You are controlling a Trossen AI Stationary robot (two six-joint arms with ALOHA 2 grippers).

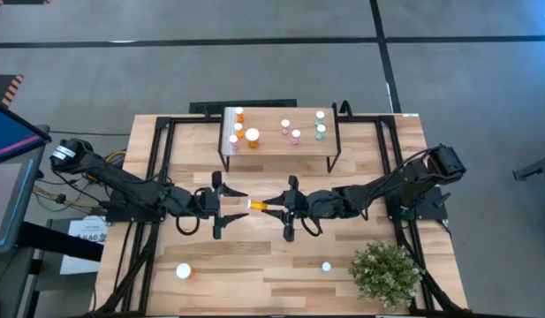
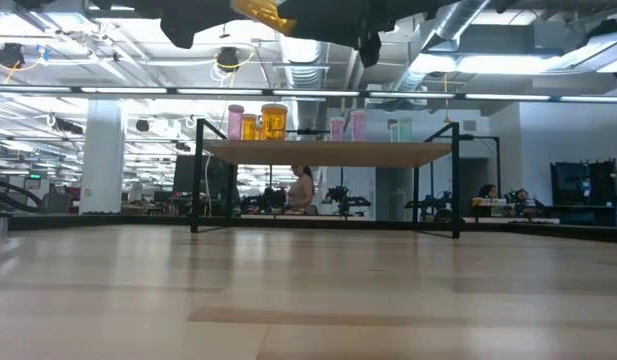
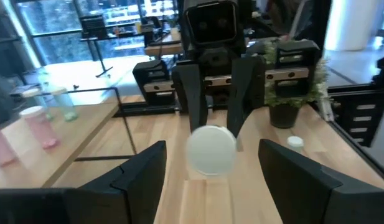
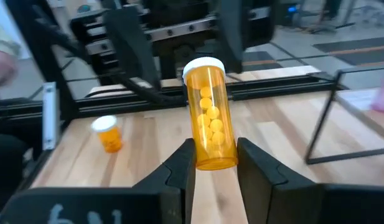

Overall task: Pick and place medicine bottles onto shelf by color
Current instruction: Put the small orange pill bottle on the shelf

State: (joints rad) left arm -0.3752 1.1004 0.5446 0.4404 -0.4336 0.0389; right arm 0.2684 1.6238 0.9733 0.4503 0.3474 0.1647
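Mid-frame in the high view, just below the shelf (image 1: 279, 150): right hand (image 1: 274, 206) pinching the base of an orange pill bottle (image 1: 256, 205), held level above the table (image 1: 254, 265) with the white cap pointing toward the left hand (image 1: 226, 204). Left hand fingers (image 3: 142, 171) spread wide on either side of that cap, close but not touching it. Same bottle (image 4: 209, 115) in the right wrist view: clear orange body full of round pills, base clamped between the two dark fingers (image 4: 179, 171).

On the shelf, near the top centre of the high view: orange bottles (image 1: 252, 137) at the left end beside the white ribbed strip, pink bottles (image 1: 296, 136) in the middle, teal bottles (image 1: 321, 131) toward the right.

On the table, lower part of the frame: a small orange bottle (image 1: 183, 271) at lower left, a small white-capped bottle (image 1: 326, 266) right of centre, body colour not clear. Just beside the latter, a potted plant (image 1: 384, 273) at lower right.
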